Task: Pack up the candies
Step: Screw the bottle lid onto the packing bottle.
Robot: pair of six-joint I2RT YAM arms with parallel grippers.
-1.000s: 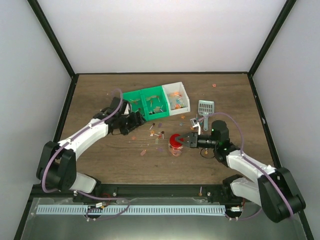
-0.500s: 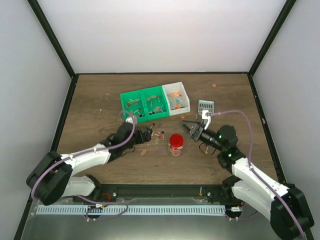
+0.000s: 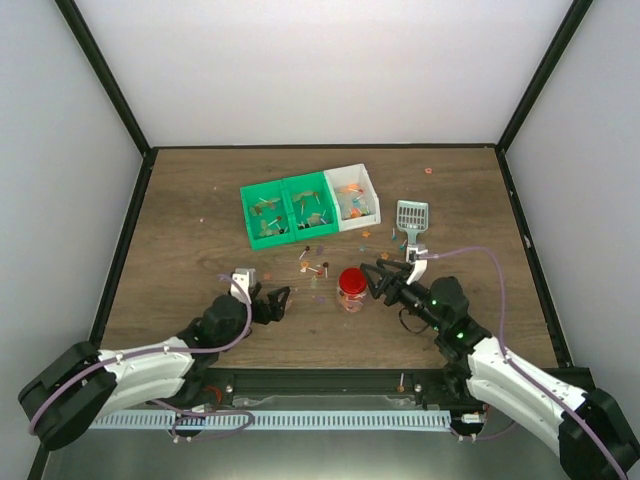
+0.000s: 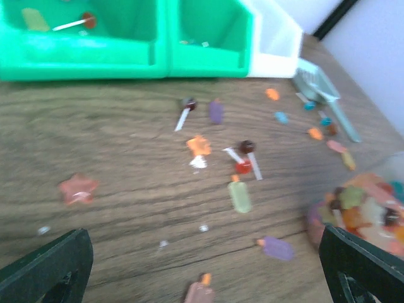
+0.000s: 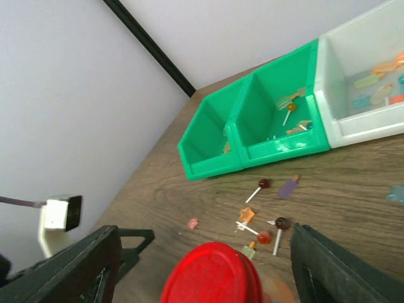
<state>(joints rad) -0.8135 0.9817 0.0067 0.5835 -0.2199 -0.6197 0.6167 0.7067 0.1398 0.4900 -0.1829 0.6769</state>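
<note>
top external: the right claw [image 3: 379, 281] is now released from the red lid [image 3: 351, 278] and sits at the jar's [image 3: 350, 299] 3 o'clock, jaws apart. the left claw [image 3: 275, 303], spread wider, is withdrawn toward 8 o'clock. with the jar capped, packing is judged nearly done, though candies [image 3: 318, 268] are left loose at its 11 o'clock.

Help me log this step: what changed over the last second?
The right gripper came off the jar, its fingers opening, and backed slightly to the right. The left gripper pulled away from the bins to the near left of the table, fingers open. The jar, bins, scoop and loose candies stayed put.
</note>
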